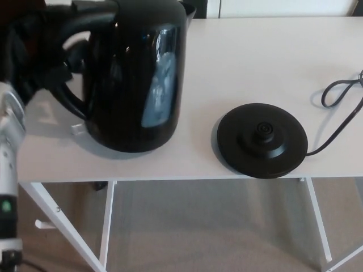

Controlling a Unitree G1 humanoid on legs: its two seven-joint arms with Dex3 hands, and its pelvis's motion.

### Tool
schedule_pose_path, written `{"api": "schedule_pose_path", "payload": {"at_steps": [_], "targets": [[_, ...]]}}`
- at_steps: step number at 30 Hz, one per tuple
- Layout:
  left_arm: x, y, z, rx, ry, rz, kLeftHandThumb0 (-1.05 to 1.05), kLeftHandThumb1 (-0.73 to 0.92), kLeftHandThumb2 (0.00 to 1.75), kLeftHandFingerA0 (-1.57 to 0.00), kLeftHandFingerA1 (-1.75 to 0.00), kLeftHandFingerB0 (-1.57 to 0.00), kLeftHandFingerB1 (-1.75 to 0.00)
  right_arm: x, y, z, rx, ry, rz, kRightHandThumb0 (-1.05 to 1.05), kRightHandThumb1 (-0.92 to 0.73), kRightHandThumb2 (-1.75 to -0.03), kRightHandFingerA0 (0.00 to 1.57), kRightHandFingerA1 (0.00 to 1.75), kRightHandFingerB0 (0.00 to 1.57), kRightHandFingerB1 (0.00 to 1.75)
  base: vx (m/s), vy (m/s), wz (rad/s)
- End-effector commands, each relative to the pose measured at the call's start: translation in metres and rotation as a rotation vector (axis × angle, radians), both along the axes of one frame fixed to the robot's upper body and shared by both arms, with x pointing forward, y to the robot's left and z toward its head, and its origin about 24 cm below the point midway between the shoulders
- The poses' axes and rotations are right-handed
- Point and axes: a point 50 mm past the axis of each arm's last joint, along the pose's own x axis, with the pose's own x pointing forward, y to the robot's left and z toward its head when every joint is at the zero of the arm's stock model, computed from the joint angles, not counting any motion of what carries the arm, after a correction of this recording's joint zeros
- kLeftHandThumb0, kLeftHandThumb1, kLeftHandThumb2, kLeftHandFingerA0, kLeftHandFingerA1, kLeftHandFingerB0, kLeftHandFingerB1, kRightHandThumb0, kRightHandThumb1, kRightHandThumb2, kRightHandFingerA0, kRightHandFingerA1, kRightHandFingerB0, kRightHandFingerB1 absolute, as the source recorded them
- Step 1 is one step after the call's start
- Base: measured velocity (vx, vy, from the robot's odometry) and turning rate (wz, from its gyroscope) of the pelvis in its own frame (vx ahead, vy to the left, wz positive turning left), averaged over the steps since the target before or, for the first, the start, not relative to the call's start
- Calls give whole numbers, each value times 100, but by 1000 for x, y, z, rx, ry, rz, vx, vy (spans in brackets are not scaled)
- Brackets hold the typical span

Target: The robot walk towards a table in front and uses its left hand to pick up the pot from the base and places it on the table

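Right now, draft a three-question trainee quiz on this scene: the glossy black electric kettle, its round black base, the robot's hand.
1. True or false: the glossy black electric kettle sits on its round black power base.
2. From the robot's view, the kettle is on which side of the base? A) left B) right C) directly behind
3. Fill in: the left hand is closed on the kettle's ____.

Key: 1 false; 2 A; 3 handle.
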Motion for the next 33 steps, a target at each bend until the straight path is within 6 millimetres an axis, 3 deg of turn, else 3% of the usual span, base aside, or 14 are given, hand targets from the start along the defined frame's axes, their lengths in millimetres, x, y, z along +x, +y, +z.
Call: {"api": "schedule_pose_path", "payload": {"at_steps": [1,3,4,5,6,8,15,16,22,24,27,30,32,33], "targets": [[-11,-20,3,196,71,-476,-65,39,71,0,-4,0,0,2,-6,4,-26,-9,1,-103,-41,-71,113,59,111,56,0,0,0],[-12,-23,5,274,86,-534,-61,41,66,0,0,0,0,2,-5,5,-24,-13,3,-102,-40,-71,113,59,111,55,0,0,0],[-13,-25,7,326,96,-571,-72,42,74,0,0,0,0,3,-5,5,-26,-13,8,-105,-44,-63,107,60,105,58,0,0,0],[-13,-27,8,400,110,-616,-82,51,56,0,0,0,0,4,-5,6,-29,-12,11,-103,-40,-71,112,58,111,55,0,0,0],[-13,-29,8,470,125,-656,-82,51,56,0,0,0,0,5,-6,6,-30,-11,12,-103,-40,-71,112,58,111,55,0,0,0],[-14,-32,5,574,142,-736,-103,54,63,0,0,0,0,5,-6,6,-20,-21,2,-102,-40,-71,112,58,110,55,0,0,0],[-13,-29,5,693,177,-807,-103,58,59,0,0,0,0,5,-6,7,-23,-20,4,-102,-39,-70,112,57,111,54,0,0,0],[-13,-27,7,682,184,-809,-103,58,59,0,0,0,0,6,-7,7,-24,-21,5,-33,9,-71,97,87,95,85,0,0,0],[-25,-5,35,591,145,-760,-92,58,59,0,0,0,0,6,-5,6,-35,-10,15,-32,10,-70,99,88,95,85,0,0,0],[-36,9,44,569,117,-723,-96,61,58,0,0,0,0,4,-4,4,-41,-3,18,-32,11,-70,98,88,95,85,0,0,0],[-58,51,46,519,52,-629,-103,60,61,0,0,0,0,5,-6,5,-32,-7,4,-31,12,-70,99,88,96,86,0,0,0],[-96,98,41,449,44,-508,-104,62,61,0,0,0,0,0,-7,4,-28,5,8,-31,11,-70,100,89,96,86,0,0,0],[-115,120,37,354,55,-452,-104,55,63,0,0,0,0,-1,-7,4,-17,10,-3,-30,12,-69,100,89,97,86,0,0,0],[-138,139,31,285,57,-408,-99,55,60,0,0,0,0,-4,-8,3,-26,23,1,-31,11,-70,99,88,96,86,0,0,0]]}}
